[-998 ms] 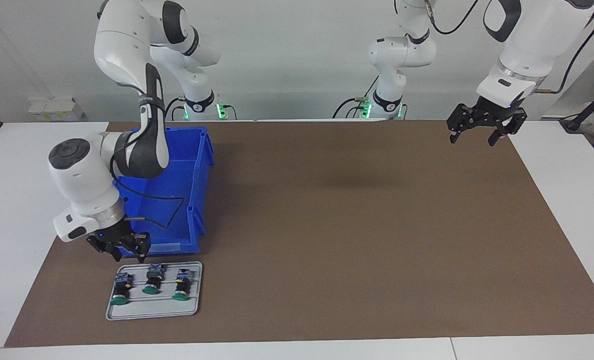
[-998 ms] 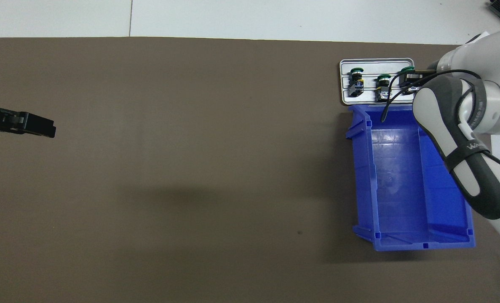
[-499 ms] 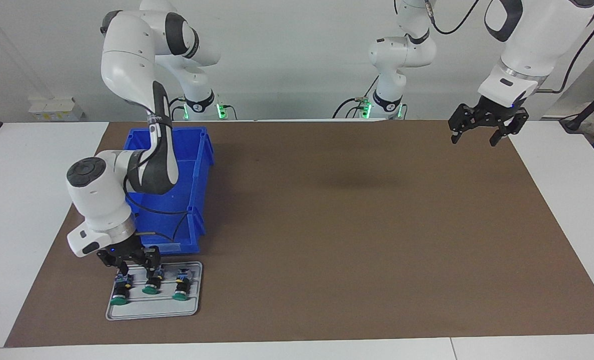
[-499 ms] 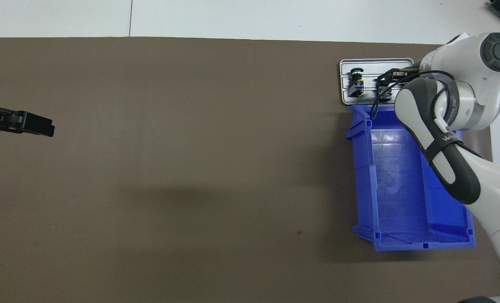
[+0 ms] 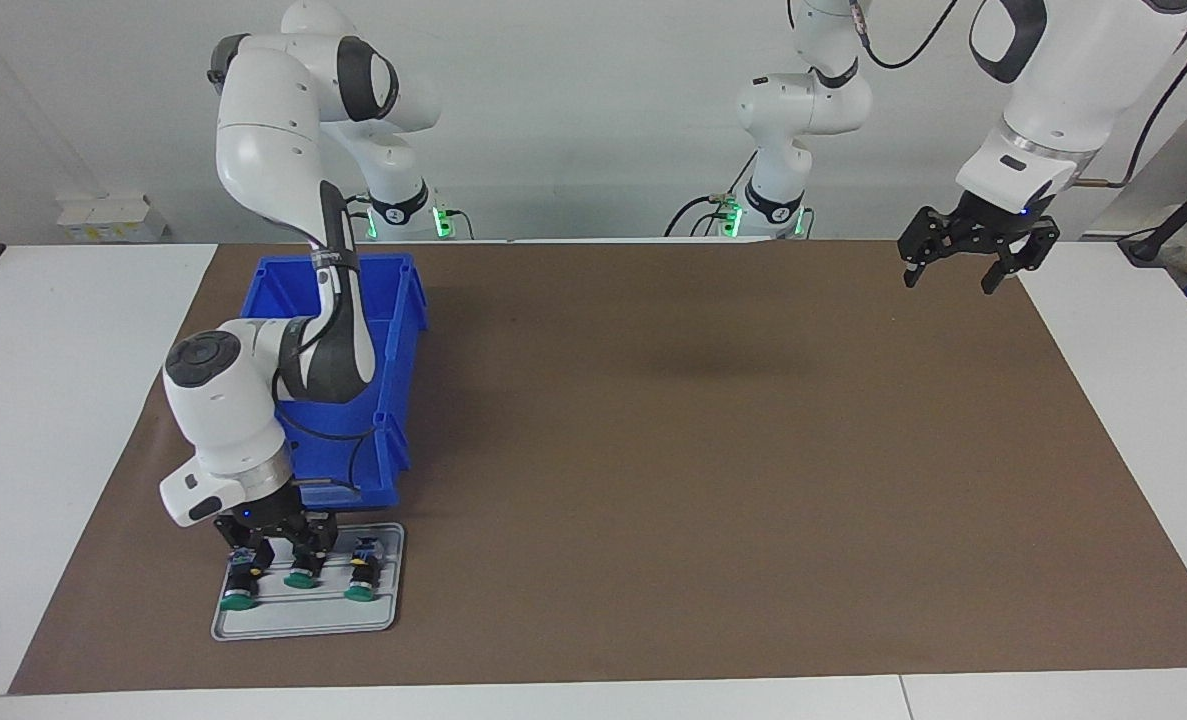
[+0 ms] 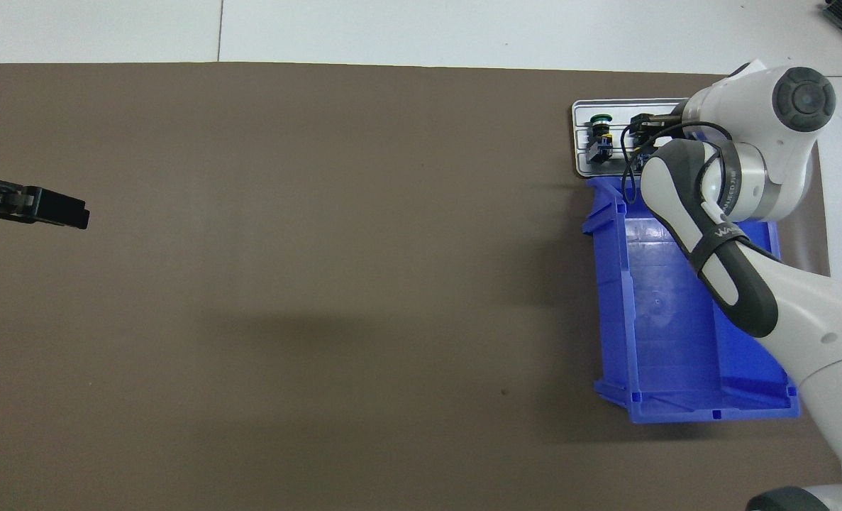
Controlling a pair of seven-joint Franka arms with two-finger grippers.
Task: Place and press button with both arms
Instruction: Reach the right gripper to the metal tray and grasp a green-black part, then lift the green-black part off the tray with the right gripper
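Observation:
Three green-capped buttons lie side by side on a grey tray (image 5: 303, 620) (image 6: 575, 142) at the right arm's end of the table. My right gripper (image 5: 283, 548) (image 6: 642, 129) is down on the tray, open, its fingers at the terminal end of the middle button (image 5: 301, 576); contact is unclear. From above the gripper hides that button. The button (image 5: 359, 582) (image 6: 600, 124) toward the table's middle has a yellow spot. Another button (image 5: 238, 592) lies toward the table's end. My left gripper (image 5: 953, 272) (image 6: 73, 213) hangs open above the mat at the left arm's end and waits.
A blue bin (image 5: 393, 330) (image 6: 676, 319), with nothing in it, stands right beside the tray, nearer to the robots. The right arm's forearm crosses over the bin. A brown mat (image 5: 703, 450) covers the table's middle.
The right gripper has moved a little lower over the tray, to the middle button, and its forearm is still over the bin. The left gripper has barely shifted.

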